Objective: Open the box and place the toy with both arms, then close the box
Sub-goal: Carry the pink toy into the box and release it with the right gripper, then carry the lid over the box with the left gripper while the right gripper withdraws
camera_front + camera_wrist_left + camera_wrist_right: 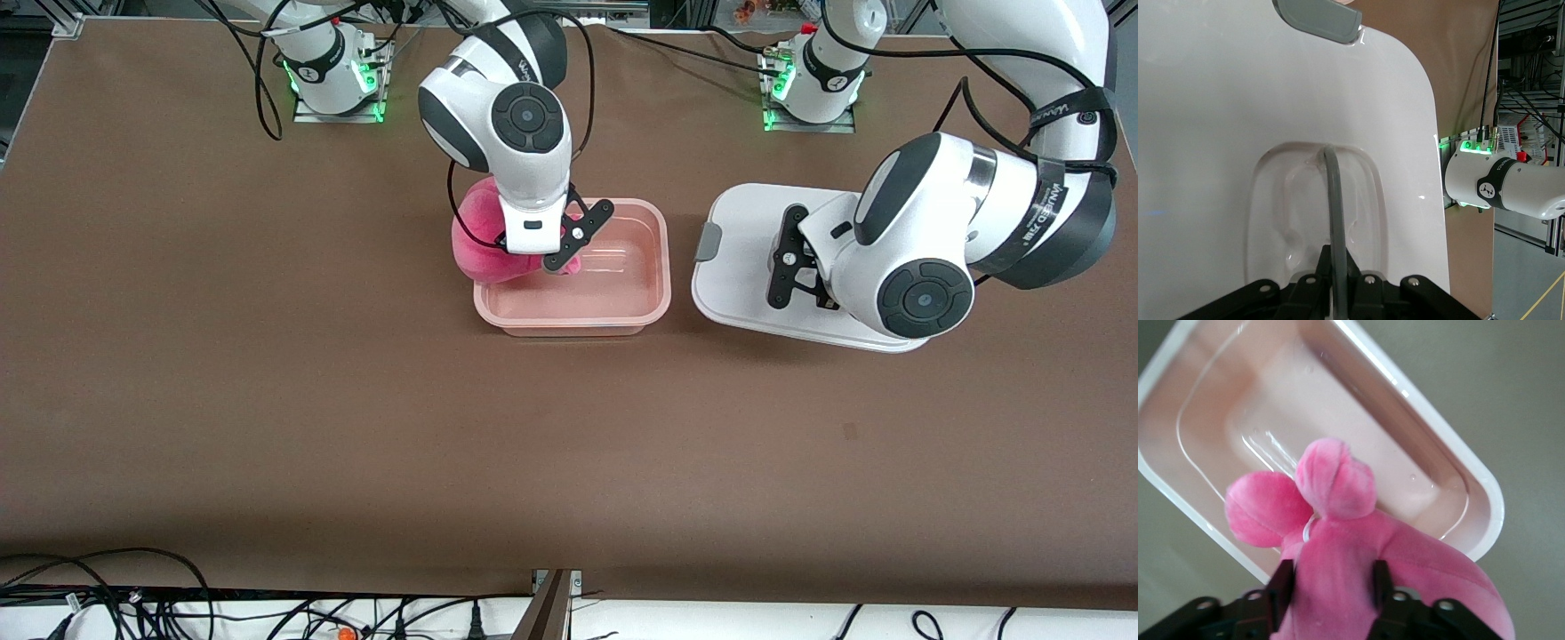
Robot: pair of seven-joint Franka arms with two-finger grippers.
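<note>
Brown table (267,400): right claw (569,253) hides toy (484,244) face; left claw (791,267) on lid (738,267)

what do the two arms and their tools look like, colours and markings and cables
Both arms, the right arm and the left arm, are glossy white with dark grey bands and round dark joint caps. The left arm's band carries small white lettering. Loose black cables run along each. Each ends in a black two-finger tool, right and left, on flat plates with silver screws. Green lights glow at both bases.
</note>
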